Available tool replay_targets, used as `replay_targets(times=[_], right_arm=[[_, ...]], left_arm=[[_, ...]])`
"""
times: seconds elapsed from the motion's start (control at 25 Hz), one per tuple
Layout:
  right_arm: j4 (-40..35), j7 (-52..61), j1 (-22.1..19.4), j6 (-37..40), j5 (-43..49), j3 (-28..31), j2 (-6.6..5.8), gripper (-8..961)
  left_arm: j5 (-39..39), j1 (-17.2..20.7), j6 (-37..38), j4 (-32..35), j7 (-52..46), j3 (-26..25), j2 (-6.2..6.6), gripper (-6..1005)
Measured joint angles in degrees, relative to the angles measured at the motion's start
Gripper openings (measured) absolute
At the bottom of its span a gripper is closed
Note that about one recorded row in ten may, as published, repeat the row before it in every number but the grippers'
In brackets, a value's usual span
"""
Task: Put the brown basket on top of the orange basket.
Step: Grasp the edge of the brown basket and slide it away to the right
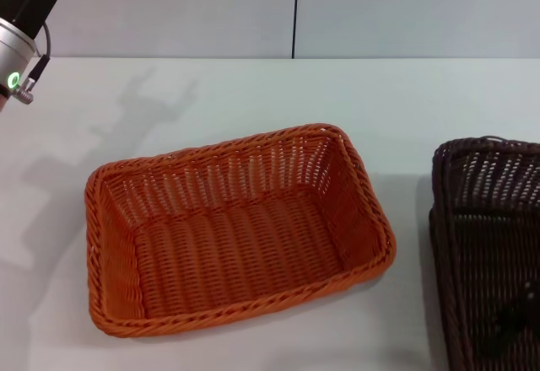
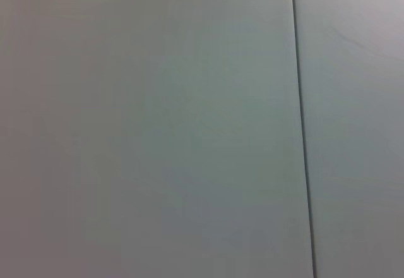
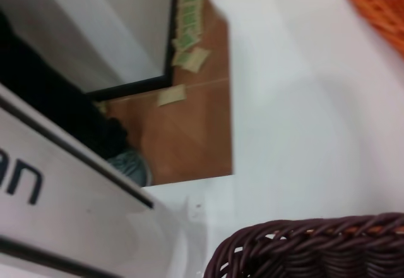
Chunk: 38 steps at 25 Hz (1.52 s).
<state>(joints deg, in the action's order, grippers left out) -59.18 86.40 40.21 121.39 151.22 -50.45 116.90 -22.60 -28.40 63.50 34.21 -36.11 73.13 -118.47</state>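
Observation:
The orange basket (image 1: 236, 228) sits empty on the white table, left of centre in the head view; a corner of it (image 3: 379, 3) shows in the right wrist view. The brown basket (image 1: 489, 257) stands to its right, cut by the picture's edge, a small gap apart from the orange one. Its braided rim (image 3: 315, 249) fills one edge of the right wrist view, close to that camera. The left arm's wrist (image 1: 21, 42) shows, raised at the far left above the table. Only the right gripper's fingers are visible, in the head view's bottom right corner.
The white table (image 1: 253, 93) runs back to a grey wall with a dark vertical seam (image 1: 295, 8). The left wrist view shows only that wall. The right wrist view shows the table's edge (image 3: 230, 101), brown floor and a white machine body beyond it.

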Motion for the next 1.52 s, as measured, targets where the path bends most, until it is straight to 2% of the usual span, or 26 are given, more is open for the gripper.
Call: replay_targets(times=[0.24, 0.48, 0.72, 0.84, 0.88, 0.96, 1.08, 1.28, 1.52], right_arm=[[0.48, 0.03, 0.26, 0.78, -0.35, -3.88, 1.70, 494], [1.75, 0.19, 0.49, 2.61, -5.42, -8.24, 1.84, 491], [1.85, 0.06, 0.78, 3.38, -6.55, -8.65, 1.72, 489], [0.75, 0.08, 0.93, 2.95, -6.62, -6.18, 0.93, 487], [-1.10, 0.11, 1.02, 2.05, -6.62, -3.00, 0.17, 487], [-2.02, 0.13, 1.05, 1.63, -6.62, -1.46, -0.15, 486], [-4.56, 0.31, 1.78, -0.54, -6.62, 4.36, -1.62, 484], [-6.30, 1.24, 3.94, -6.24, -4.83, 10.42, -3.94, 482], [-6.68, 1.91, 4.91, -12.61, -3.70, 11.61, -4.95, 479]], left_arm=[[1.15, -0.38, -0.71, -0.06, 1.39, -0.09, 0.00, 827], [1.42, -1.16, -1.56, -0.75, 1.90, -0.10, 0.12, 827], [1.85, -1.45, -2.25, -0.93, 2.85, -0.09, 0.08, 827], [1.99, -1.92, -2.34, -1.78, 2.86, -0.11, 0.12, 827], [2.07, -2.24, -2.34, -2.27, 2.87, -0.15, 0.18, 827], [2.10, -2.31, -2.35, -2.39, 2.90, -0.16, 0.20, 827], [2.14, -2.57, -2.44, -2.81, 2.97, -0.18, 0.22, 827], [2.14, -2.65, -2.51, -2.99, 2.98, -0.18, 0.24, 827], [2.14, -2.20, -2.51, -3.31, 2.98, -0.18, 0.26, 827]])
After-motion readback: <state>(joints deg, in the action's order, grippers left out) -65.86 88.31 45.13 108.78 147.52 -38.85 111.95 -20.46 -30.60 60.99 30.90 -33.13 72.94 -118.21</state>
